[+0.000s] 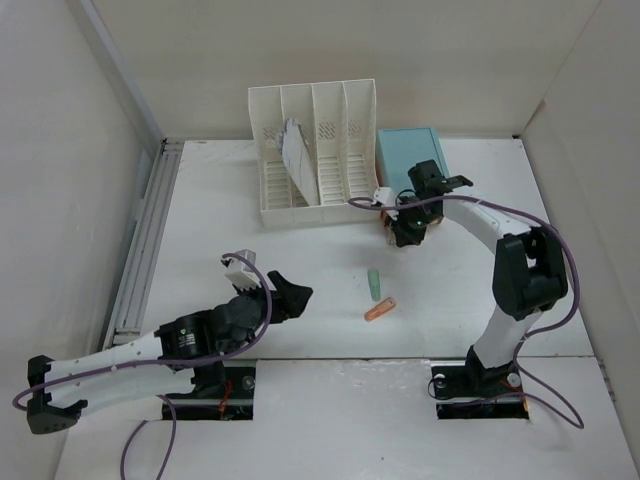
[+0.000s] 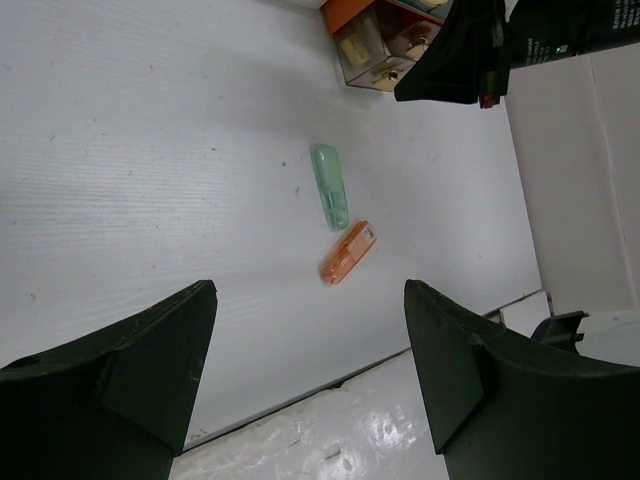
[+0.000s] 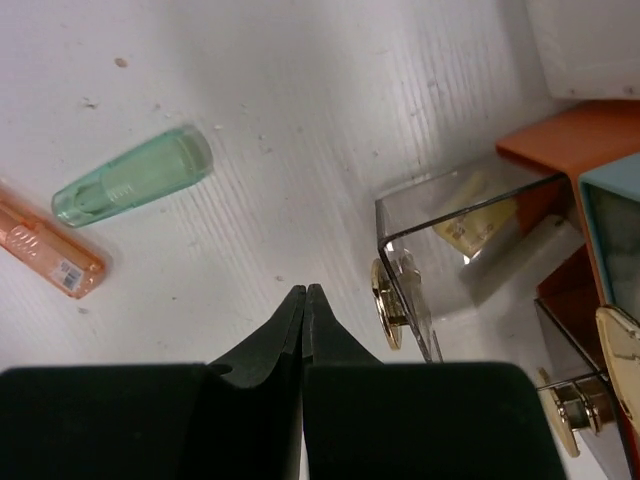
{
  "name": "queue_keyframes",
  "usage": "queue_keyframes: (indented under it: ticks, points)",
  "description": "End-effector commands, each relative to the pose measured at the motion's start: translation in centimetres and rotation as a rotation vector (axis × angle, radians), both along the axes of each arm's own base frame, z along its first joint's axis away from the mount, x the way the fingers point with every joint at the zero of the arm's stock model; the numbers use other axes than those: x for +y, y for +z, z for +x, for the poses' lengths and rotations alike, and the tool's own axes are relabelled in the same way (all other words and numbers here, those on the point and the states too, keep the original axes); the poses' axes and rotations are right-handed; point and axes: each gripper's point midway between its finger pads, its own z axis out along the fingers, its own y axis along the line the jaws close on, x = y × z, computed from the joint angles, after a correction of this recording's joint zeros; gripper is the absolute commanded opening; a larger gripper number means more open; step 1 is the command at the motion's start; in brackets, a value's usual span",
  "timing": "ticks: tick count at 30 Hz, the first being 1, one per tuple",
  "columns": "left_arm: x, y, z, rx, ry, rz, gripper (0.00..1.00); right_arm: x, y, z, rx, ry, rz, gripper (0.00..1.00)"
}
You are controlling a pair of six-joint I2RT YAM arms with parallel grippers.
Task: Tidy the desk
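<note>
On the white desk [image 1: 250, 230] a translucent green tube [image 1: 374, 284] [image 2: 330, 186] [image 3: 132, 188] and an orange tube [image 1: 380, 308] [image 2: 347, 252] [image 3: 45, 252] lie close together near the middle. My left gripper [image 1: 286, 293] [image 2: 310, 290] hovers left of them, open and holding nothing. My right gripper [image 1: 405, 238] [image 3: 304, 291] is shut with nothing between its fingers. It points down at the desk just beside the gold knob [image 3: 385, 302] of a clear drawer [image 3: 470, 225] that stands pulled out of the orange drawer box [image 1: 412, 160].
A white slotted file rack [image 1: 315, 150] with a paper in it stands at the back, left of the drawer box. A grey rail [image 1: 145, 240] runs along the left edge. White walls enclose the desk. Small items lie in the open drawer [image 2: 375, 50].
</note>
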Motion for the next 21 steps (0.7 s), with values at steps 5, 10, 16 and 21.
queue_keyframes:
  ticks: [5, 10, 16, 21]
  points:
    - [-0.8, 2.4, 0.0, -0.032, -0.022, -0.050, 0.73, -2.4, -0.5, 4.9, -0.124, -0.220, -0.125, 0.00]
    - [-0.8, 2.4, 0.0, -0.032, -0.022, -0.050, 0.73, -3.7, -0.7, 7.8, -0.233, -0.369, -0.219, 0.00]
    - [-0.8, 2.4, 0.0, -0.032, -0.022, -0.050, 0.73, -4.6, -0.7, 9.7, -0.404, -0.504, -0.335, 0.00]
    - [-0.8, 2.6, 0.0, -0.035, -0.022, -0.059, 0.73, -4.8, -0.3, 10.0, -0.503, -0.553, -0.377, 0.00]
